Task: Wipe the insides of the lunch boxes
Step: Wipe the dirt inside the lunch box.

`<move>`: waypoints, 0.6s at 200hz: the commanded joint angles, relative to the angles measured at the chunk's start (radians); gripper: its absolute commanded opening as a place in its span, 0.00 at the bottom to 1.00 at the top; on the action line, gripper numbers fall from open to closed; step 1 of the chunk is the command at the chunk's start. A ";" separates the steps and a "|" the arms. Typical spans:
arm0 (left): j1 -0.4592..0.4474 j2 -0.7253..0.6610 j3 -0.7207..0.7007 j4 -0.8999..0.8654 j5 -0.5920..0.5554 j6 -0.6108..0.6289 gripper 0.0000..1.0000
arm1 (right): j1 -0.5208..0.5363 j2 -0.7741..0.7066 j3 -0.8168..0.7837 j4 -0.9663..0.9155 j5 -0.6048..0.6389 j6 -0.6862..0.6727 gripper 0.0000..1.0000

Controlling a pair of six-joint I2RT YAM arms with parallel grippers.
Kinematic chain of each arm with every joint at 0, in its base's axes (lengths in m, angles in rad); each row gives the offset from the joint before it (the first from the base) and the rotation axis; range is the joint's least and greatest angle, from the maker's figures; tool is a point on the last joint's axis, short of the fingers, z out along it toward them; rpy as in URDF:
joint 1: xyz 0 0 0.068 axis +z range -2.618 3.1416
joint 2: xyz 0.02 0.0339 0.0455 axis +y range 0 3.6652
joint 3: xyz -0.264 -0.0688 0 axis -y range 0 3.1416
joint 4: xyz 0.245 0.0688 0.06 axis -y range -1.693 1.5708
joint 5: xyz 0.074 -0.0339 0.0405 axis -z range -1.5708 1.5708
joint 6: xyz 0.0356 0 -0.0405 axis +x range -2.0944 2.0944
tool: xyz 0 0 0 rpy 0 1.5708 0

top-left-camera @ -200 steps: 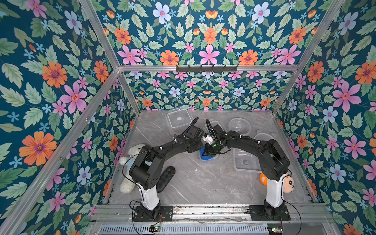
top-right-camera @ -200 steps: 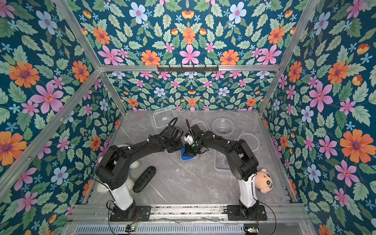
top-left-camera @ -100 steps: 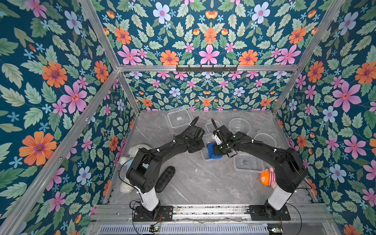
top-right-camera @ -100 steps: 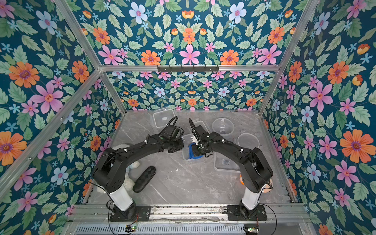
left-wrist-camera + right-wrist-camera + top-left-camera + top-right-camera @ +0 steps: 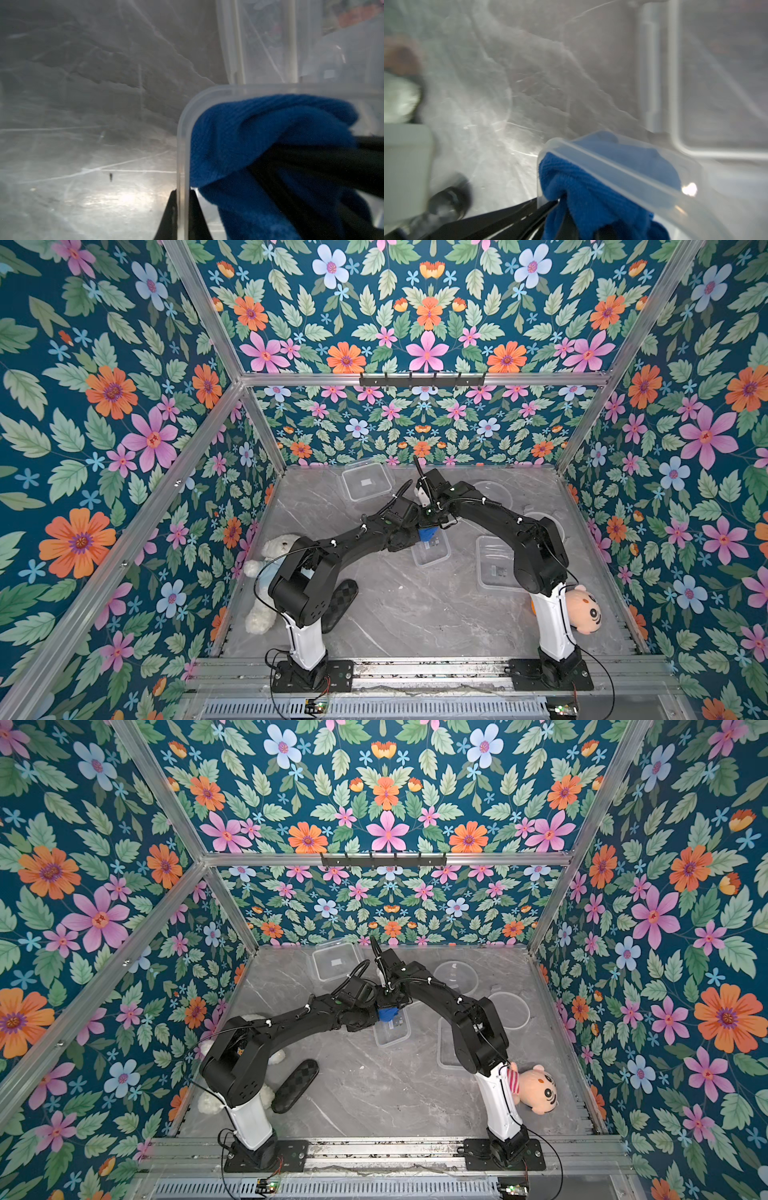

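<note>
Where the left jaws close, they clamp one wall of the small rectangular lunch box (image 5: 182, 145) close to a rounded corner, with black fingers (image 5: 170, 216) on both sides of the plastic. Right jaws are shut on a bunched blue cloth (image 5: 591, 187), which sits inside the same box and is pressed into that corner against the wall.

- Box: clear, milky at the rim, deep, corners rounded. A small dark mark shows on its floor in both top views (image 5: 434, 553) (image 5: 392, 1033).
- Position: mid-desk, skewed to the desk edges, beneath the two meeting wrists. The cloth (image 5: 428, 534) fills its far end.
- Robot's right: large square lunch box (image 5: 494, 568), near but apart, partly behind the right arm.
- Beyond that: two round clear pieces (image 5: 457, 973) (image 5: 509, 1011). Cannot tell which is box and which is lid.
- Back wall: one square clear piece (image 5: 368, 481).
- Open room: a wide bare stretch of grey marble desk (image 5: 395, 614) between the small box and the arm bases.
- Left edge: white teddy (image 5: 270, 556) and a black oblong object (image 5: 340, 601).
- Right front corner: peach-faced doll (image 5: 584, 610).
</note>
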 commanded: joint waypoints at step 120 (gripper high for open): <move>0.017 0.018 0.063 -0.098 0.050 0.068 0.07 | -0.149 -0.297 -0.299 0.338 -0.386 0.167 0.00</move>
